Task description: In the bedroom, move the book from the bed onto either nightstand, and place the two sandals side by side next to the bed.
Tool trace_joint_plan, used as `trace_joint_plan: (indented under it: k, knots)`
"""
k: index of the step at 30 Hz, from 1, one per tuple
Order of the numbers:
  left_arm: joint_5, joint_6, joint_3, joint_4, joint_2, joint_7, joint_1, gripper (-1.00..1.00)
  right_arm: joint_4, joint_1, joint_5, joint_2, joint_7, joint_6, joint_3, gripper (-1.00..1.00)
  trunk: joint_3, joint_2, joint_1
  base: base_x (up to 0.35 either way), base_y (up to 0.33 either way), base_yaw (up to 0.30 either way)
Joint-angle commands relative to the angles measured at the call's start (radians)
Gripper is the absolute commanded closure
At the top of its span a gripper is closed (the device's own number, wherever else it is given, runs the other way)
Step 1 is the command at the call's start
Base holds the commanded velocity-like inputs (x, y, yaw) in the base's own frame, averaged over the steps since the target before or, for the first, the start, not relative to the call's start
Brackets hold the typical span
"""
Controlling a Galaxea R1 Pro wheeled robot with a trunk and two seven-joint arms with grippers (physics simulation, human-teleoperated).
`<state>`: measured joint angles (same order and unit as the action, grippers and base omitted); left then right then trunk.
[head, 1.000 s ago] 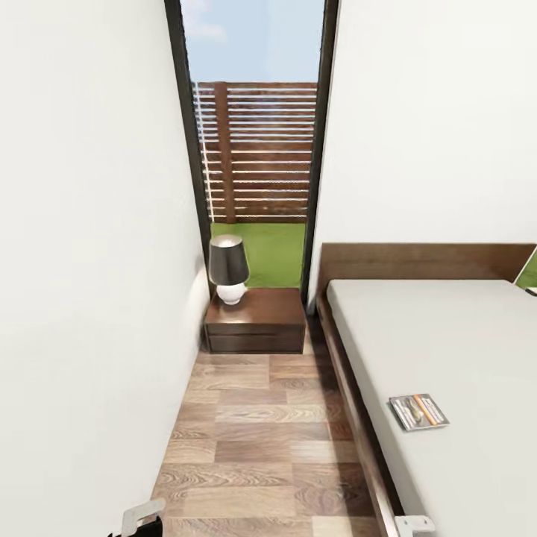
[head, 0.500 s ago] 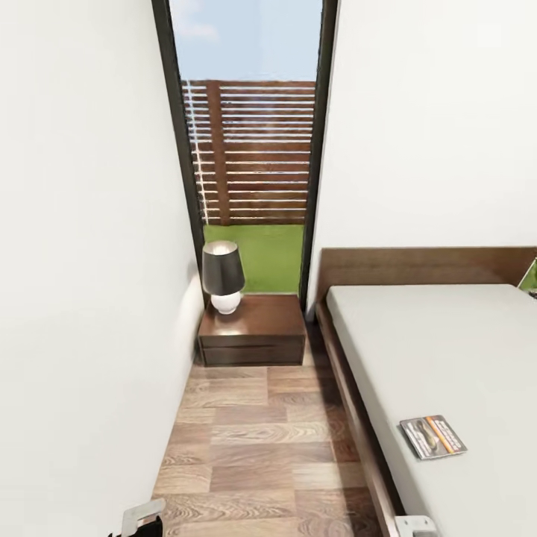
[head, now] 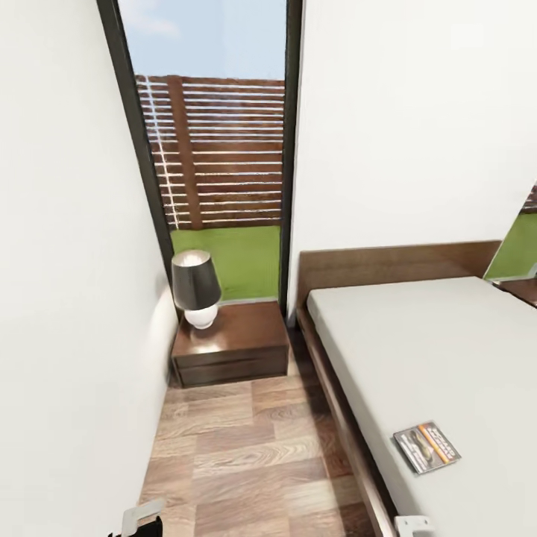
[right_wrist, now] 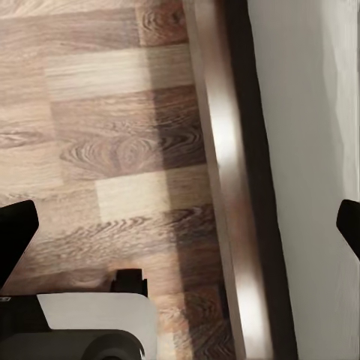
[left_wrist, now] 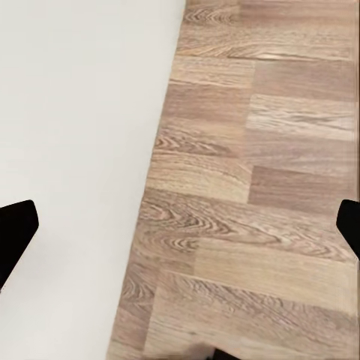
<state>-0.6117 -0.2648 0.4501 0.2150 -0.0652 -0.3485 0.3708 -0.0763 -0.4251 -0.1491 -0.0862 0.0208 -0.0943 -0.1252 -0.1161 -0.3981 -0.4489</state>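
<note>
Nightstand (head: 233, 347) at 11 o'clock beside the bed (head: 447, 358), lamp (head: 197, 287) on the nightstand's left rear corner, book (head: 426, 447) on the mattress near its left edge at 4 o'clock, window (head: 212, 142) behind the nightstand.

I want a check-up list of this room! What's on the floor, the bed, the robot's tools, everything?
Surface: wood-plank floor between the white wall and the bed.
Job's things: book lies flat on the bed, near its floor-side edge; nightstand stands by the window, beside the bed's head end. Sandals: nothing seen.
Clutter: lamp on the nightstand's wall-side corner; the rest of its top looks free.
Grippers: left tool open over the floor by the wall; right tool open over the bed's frame edge; both hold nothing.
Cables: nothing seen.
Surroundings: tall window showing a slatted fence and grass; white walls.
</note>
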Motion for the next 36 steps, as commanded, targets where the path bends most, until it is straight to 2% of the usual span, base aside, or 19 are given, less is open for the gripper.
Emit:
trace_joint_plan:
  k: [1, 21, 36]
  knots:
    - [-0.008, -0.002, 0.009, 0.001, -0.001, -0.005, 0.000, -1.00, 0.002, -0.001, -0.010, 0.000, 0.002, -0.004, -0.008, -1.00, -0.002, -0.002, -0.001, 0.282, 0.133, -0.268]
    - [-0.007, -0.002, 0.009, 0.001, -0.001, -0.005, 0.000, -1.00, 0.002, -0.001, -0.010, 0.000, 0.002, -0.004, -0.008, -1.00, -0.002, -0.002, -0.001, 0.222, 0.135, -0.263]
    - [-0.007, -0.002, 0.009, 0.001, -0.001, -0.005, 0.000, -1.00, 0.002, -0.001, -0.010, 0.001, 0.002, -0.004, -0.008, -1.00, -0.002, -0.002, -0.001, 0.123, 0.067, -0.046]
